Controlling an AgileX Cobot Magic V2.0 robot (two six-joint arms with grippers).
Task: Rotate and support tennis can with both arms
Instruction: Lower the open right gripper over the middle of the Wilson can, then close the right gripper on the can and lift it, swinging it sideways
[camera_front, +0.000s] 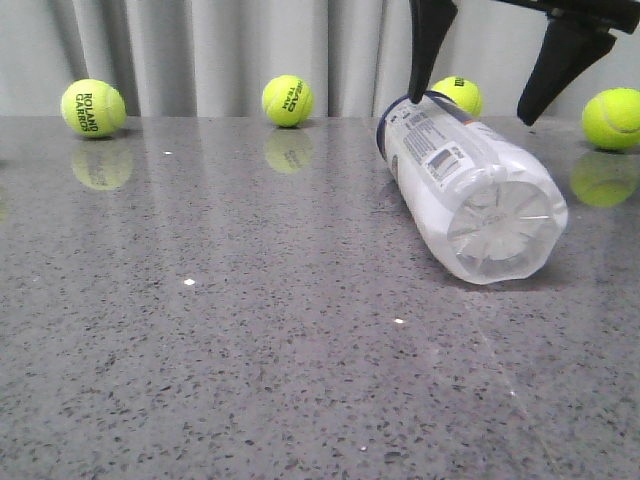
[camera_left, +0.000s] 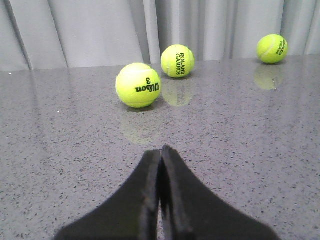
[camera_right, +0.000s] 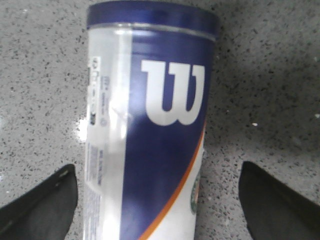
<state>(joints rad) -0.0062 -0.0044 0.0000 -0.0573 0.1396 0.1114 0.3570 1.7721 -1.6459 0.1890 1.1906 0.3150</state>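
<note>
The tennis can (camera_front: 465, 190) lies on its side at the right of the table, its ribbed clear base towards the front camera, its barcode label up. My right gripper (camera_front: 478, 105) is open above the can's far end, one finger on each side, not touching it. In the right wrist view the can (camera_right: 150, 125) shows its navy band with a white W and an orange stripe between the wide-apart fingers (camera_right: 42, 202). My left gripper (camera_left: 161, 152) is shut and empty, low over bare table; it does not show in the front view.
Tennis balls lie along the back by the grey curtain: one far left (camera_front: 93, 107), one in the middle (camera_front: 288, 100), one behind the can (camera_front: 458, 94), one far right (camera_front: 612, 118). Three balls lie ahead of the left gripper, the nearest a Wilson ball (camera_left: 138, 85).
</note>
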